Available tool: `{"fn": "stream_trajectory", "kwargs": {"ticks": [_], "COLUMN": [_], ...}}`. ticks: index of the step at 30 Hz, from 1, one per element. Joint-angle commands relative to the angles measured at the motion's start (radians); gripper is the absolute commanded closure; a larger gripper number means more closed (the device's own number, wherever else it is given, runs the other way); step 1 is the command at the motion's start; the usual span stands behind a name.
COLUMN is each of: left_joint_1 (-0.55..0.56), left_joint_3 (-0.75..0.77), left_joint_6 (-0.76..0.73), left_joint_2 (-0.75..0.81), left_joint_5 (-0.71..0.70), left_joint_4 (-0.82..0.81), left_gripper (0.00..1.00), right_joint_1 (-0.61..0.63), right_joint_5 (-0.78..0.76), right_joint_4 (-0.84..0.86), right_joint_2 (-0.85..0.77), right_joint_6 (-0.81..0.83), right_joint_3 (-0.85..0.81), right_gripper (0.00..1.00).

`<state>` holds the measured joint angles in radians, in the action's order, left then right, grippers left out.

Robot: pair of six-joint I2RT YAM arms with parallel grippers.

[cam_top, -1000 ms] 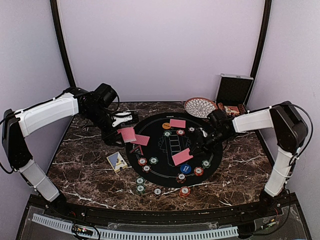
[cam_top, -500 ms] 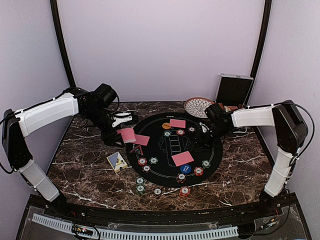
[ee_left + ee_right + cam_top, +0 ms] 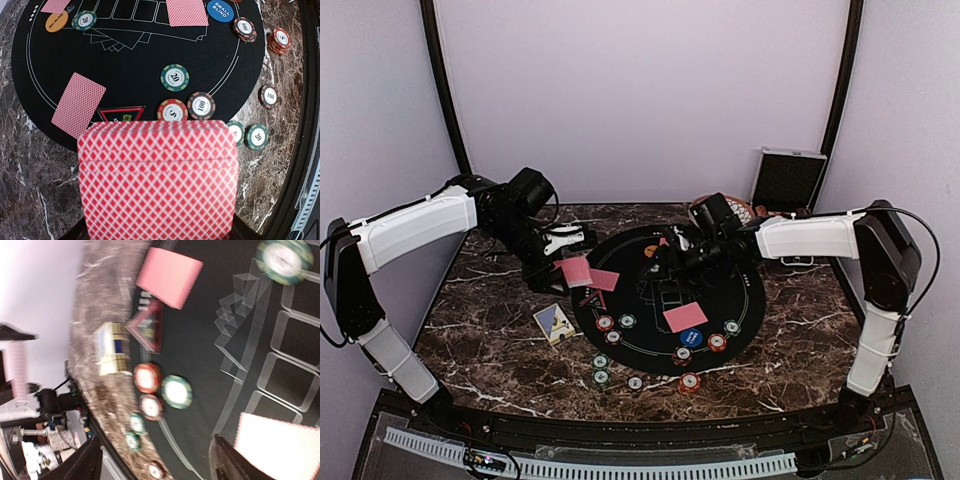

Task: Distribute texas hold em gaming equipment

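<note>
Swinging left across the round black mat (image 3: 650,335), the right arm has quit the near-right side where it worked a second ago, and the right end effector (image 3: 156,442) now hangs over the far middle of the mat, its fingers spread wide with nothing between them. The pink-backed card (image 3: 685,317) that lay at its fingertips then now lies free and flat on the mat, just beside the blue button (image 3: 691,337). The left arm has not shifted: the left end effector (image 3: 563,270) stays pinched on the deck (image 3: 157,180), held above the left edge of the mat. A second card (image 3: 78,105) lies on the left of the mat and a third card (image 3: 54,5) at the far side next to the orange button (image 3: 56,21), so three places seem to have one card each. With the deck looking thick, the deal is probably under way but far from finished. Chips (image 3: 605,323) sit in small groups on the near and right parts of the mat, and a few more chips rest on the bare table (image 3: 490,330) near the front edge. As for containers, the silver case (image 3: 788,180) stands open at the far right, its contents not readable from here. The patterned bowl (image 3: 748,209) is mostly hidden behind the right arm, and a small card box (image 3: 554,323) lies on the table, full or empty I cannot tell
</note>
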<state>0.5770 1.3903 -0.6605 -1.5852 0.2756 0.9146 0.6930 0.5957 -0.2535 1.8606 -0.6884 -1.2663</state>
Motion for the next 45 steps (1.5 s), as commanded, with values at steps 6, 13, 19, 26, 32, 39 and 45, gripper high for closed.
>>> {"fn": "stream_trajectory", "kwargs": {"ticks": [6,13,19,26,32,39,45], "left_joint_1": [0.004,0.005,0.006,0.005,0.005,0.005,0.005], "left_joint_3": [0.007,0.007,0.01,0.021,0.023,0.025,0.033], "left_joint_6": [0.028,0.029,0.03,0.029,0.027,0.025,0.02], "left_joint_2": [0.033,0.034,0.036,0.036,0.037,0.043,0.047], "left_joint_5": [0.063,0.063,0.065,0.069,0.072,0.073,0.067], "left_joint_4": [-0.009,-0.015,-0.02,-0.02,-0.015,-0.013,-0.011], "left_gripper": [1.0,1.0,1.0,1.0,1.0,1.0,1.0], "right_joint_1": [0.094,0.145,0.17,0.197,0.209,0.198,0.166], "right_joint_5": [0.156,0.193,0.208,0.226,0.227,0.21,0.2], "right_joint_4": [0.437,0.532,0.533,0.525,0.52,0.486,0.517], "right_joint_2": [0.052,0.143,0.194,0.262,0.318,0.326,0.293], "right_joint_6": [-0.297,-0.381,-0.397,-0.411,-0.43,-0.428,-0.446], "right_joint_3": [-0.106,-0.193,-0.246,-0.307,-0.363,-0.351,-0.264], "right_gripper": [0.22,0.22,0.22,0.22,0.23,0.26,0.32]}}
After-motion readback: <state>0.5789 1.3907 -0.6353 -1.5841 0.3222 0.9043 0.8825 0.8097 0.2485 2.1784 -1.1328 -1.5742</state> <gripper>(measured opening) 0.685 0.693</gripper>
